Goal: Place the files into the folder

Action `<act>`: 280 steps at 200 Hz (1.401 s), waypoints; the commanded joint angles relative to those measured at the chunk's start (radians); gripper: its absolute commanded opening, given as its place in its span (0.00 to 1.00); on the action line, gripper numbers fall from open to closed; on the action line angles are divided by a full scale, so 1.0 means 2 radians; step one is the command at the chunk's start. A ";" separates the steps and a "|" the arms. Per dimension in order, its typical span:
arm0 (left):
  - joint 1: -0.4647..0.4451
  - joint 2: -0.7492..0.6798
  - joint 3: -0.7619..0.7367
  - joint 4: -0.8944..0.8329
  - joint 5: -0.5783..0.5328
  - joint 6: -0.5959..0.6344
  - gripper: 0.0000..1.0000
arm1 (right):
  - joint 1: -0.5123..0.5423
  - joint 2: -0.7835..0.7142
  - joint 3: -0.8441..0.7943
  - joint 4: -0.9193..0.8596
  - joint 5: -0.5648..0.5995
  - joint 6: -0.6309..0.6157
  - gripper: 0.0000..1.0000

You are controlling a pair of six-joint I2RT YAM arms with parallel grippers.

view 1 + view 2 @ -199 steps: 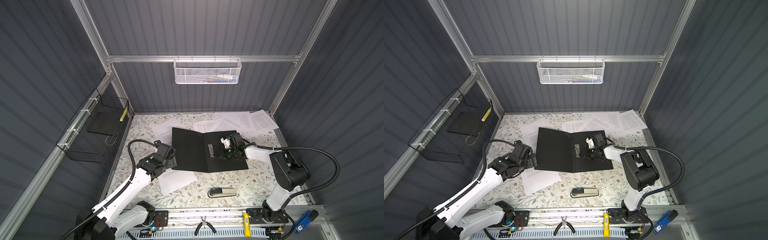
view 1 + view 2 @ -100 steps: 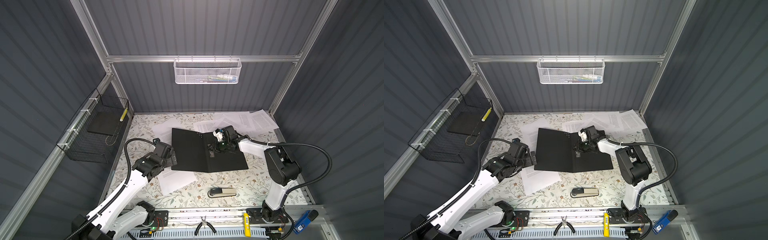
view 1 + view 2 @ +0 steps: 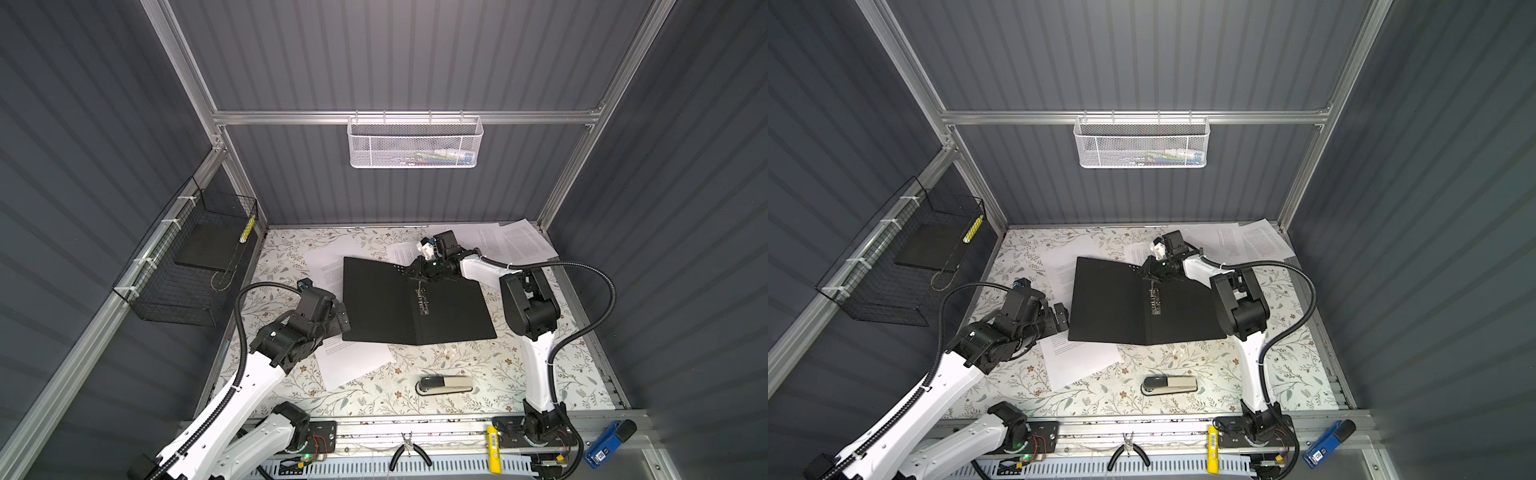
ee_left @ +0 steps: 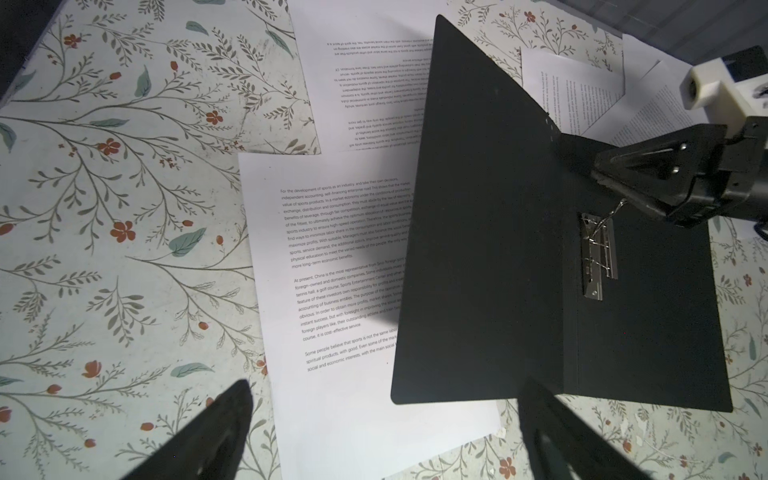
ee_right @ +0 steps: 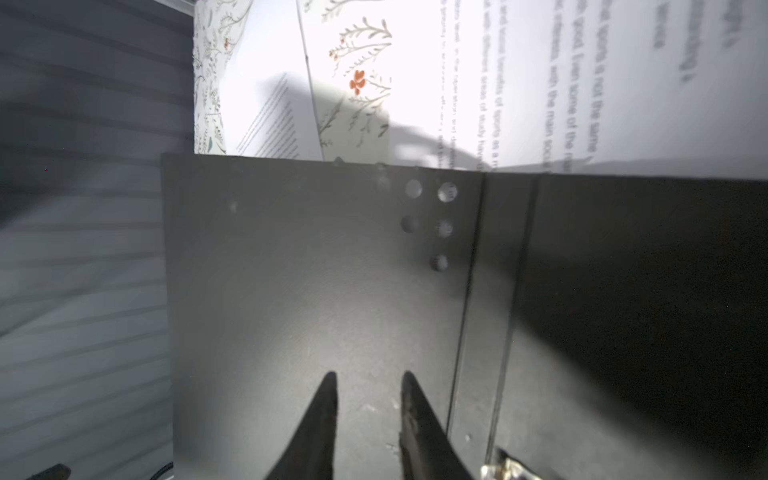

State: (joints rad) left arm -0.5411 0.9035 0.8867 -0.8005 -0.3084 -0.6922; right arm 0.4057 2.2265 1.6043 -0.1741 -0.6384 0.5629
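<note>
1. Now the folder (image 3: 399,307) lies open centrally, files (image 3: 353,365) scattered around and partly beneath it.
2. Left gripper (image 3: 341,319), jaws wide, sits empty at its left edge.
3. Right gripper (image 5: 369,376), jaws narrow and apparently empty, hovers over its far spine.

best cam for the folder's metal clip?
Left wrist: the metal clip is large and sharp on the open folder. Both top views show it tiny; right wrist catches only a glint at frame edge.

the folder (image 3: 382,303) covers part of the files (image 3: 353,365) beneath it.
</note>
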 commanded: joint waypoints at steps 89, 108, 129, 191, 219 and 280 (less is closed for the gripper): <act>0.004 0.036 0.018 0.032 0.060 -0.022 1.00 | -0.023 0.062 0.064 0.004 -0.075 -0.035 0.49; 0.004 0.039 0.018 0.031 0.060 -0.024 1.00 | -0.026 0.073 0.073 0.013 -0.083 -0.033 0.55; 0.004 0.039 0.017 0.032 0.060 -0.029 1.00 | -0.030 0.076 0.079 0.022 -0.092 -0.026 0.56; 0.015 0.062 0.013 0.053 0.089 -0.033 1.00 | -0.039 0.029 0.096 0.020 -0.103 -0.025 0.75; 0.092 0.086 -0.005 0.080 0.162 -0.025 1.00 | -0.040 -0.016 0.062 0.035 -0.092 -0.018 0.80; 0.298 0.135 -0.067 0.154 0.308 -0.001 1.00 | 0.008 -0.108 -0.045 -0.001 -0.020 -0.053 0.72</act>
State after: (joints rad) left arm -0.0483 1.1381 0.8124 -0.5488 0.1631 -0.7372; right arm 0.3481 2.0464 1.5860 -0.1047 -0.7574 0.5114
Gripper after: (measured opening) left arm 0.997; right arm 0.746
